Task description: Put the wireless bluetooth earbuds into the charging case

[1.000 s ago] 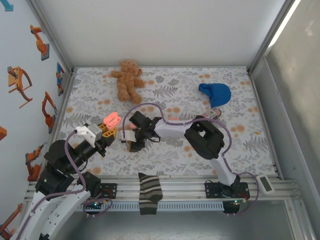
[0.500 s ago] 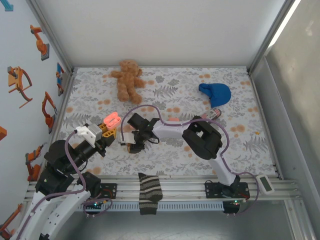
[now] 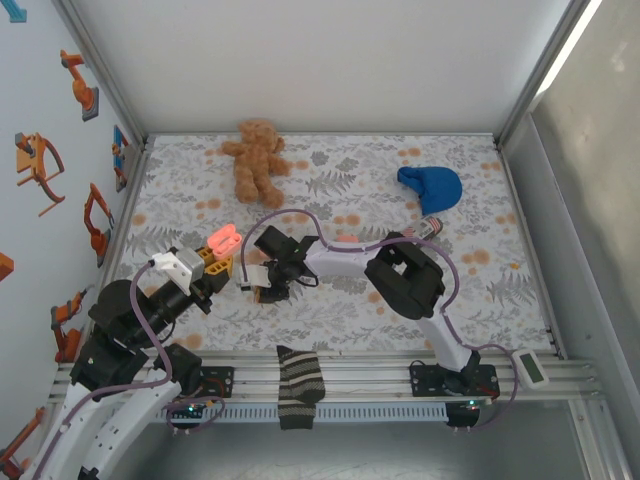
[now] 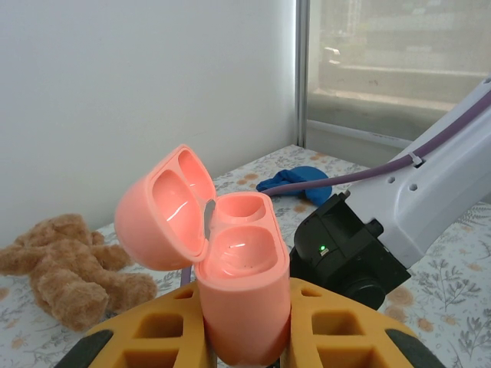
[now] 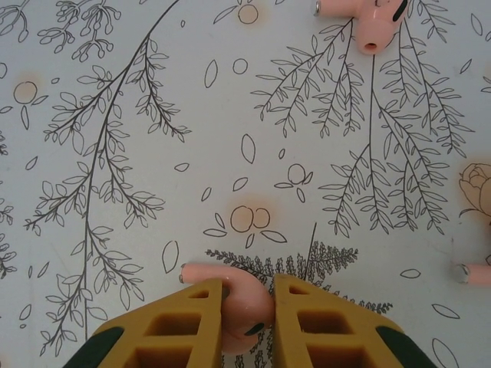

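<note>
Top external view: the left gripper is lifted off the table at the near left and is clamped on a pink charging case, which stands up out of its fingers. Just to its right, the right gripper is down on the flowered cloth. A teddy bear lies far back, a blue cloth sits at the back right, and a striped sock hangs over the near rail.

Left wrist view: the left gripper pinches the lower body of the charging case between its yellow fingers. The case is upright, its lid swung open to the left, and both hollows are bare.

Right wrist view: the right gripper has its two yellow fingers closed against either side of an earbud lying on the cloth. The earbud's stem pokes out to the left. A second earbud lies well apart at the top, and a third earbud lies at the right edge.
</note>
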{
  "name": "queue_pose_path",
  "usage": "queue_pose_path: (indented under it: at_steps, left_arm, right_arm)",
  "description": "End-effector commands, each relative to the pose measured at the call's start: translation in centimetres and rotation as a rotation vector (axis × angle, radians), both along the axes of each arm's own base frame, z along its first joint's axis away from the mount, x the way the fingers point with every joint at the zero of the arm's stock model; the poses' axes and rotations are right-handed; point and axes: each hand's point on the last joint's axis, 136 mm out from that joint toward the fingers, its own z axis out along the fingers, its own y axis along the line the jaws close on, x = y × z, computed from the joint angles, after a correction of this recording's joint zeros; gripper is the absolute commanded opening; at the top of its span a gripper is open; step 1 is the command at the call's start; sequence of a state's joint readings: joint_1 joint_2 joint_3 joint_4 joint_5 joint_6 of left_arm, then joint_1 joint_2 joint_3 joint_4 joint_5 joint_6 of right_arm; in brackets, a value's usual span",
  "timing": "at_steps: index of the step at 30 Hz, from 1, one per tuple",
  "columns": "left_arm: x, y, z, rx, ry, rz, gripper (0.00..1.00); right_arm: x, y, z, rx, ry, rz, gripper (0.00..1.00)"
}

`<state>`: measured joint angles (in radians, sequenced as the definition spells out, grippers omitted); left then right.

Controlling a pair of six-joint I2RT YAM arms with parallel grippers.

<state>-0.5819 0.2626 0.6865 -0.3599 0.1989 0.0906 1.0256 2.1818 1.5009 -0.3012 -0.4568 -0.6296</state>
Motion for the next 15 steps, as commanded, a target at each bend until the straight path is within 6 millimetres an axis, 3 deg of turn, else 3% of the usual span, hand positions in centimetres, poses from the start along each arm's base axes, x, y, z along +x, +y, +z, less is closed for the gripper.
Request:
queue_pose_path:
  at_steps: [1,15]
  left_arm:
    - [-0.4,0.1,1.1,-0.01,-0.042,-0.007,0.2]
    - [-0.4,0.0,1.3,-0.016,-0.054,-0.014,0.2]
  right_arm:
    - [0.0,-0.2,1.2,-0.006,-0.03,0.006,0.15]
    - [0.8,-1.3,5.0,0.052,-0.094,-0.067,0.13]
